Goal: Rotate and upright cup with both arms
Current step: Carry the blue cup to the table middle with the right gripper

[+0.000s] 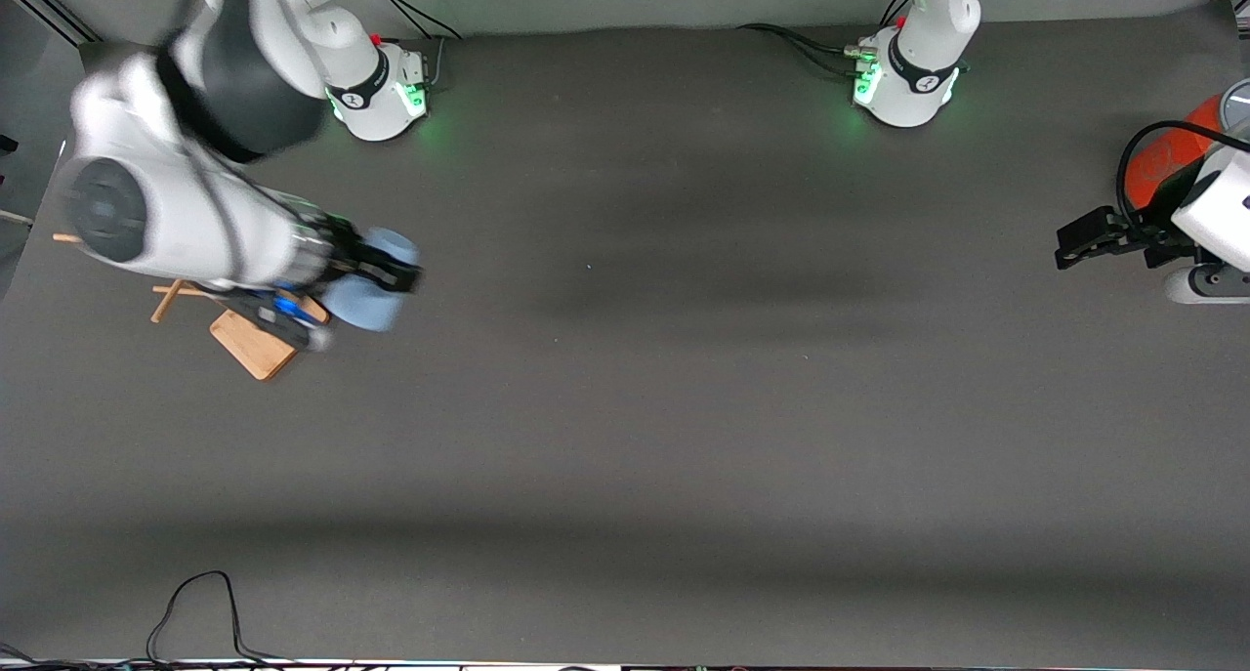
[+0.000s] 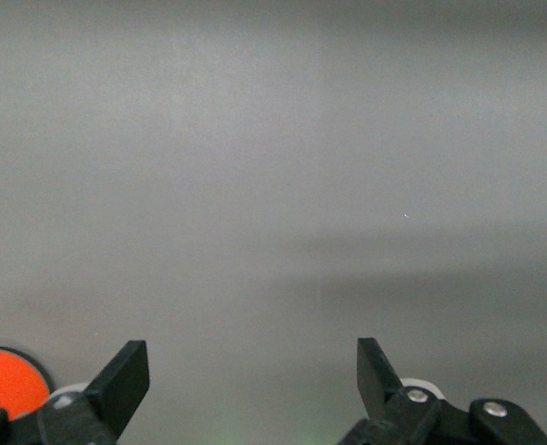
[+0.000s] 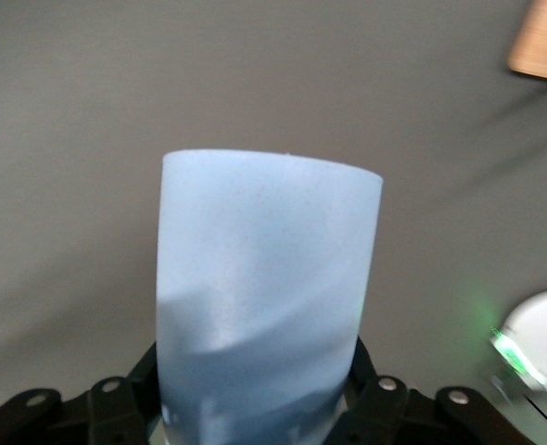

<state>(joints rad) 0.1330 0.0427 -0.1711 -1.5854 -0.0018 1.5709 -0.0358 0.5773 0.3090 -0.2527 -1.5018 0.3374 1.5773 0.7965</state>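
Above the table's right-arm end, your right gripper [image 1: 383,272] is clamping the pale-blue plastic cup [image 1: 376,282], while your left gripper [image 1: 1082,243] is waiting wide open.

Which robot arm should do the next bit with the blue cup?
Probably the right. The right gripper is already shut on the cup, while the left gripper waits open over the table's left-arm end, near the orange cylinder.

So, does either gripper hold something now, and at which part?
The right gripper holds the cup by its sides near one end. The left gripper is open, empty.
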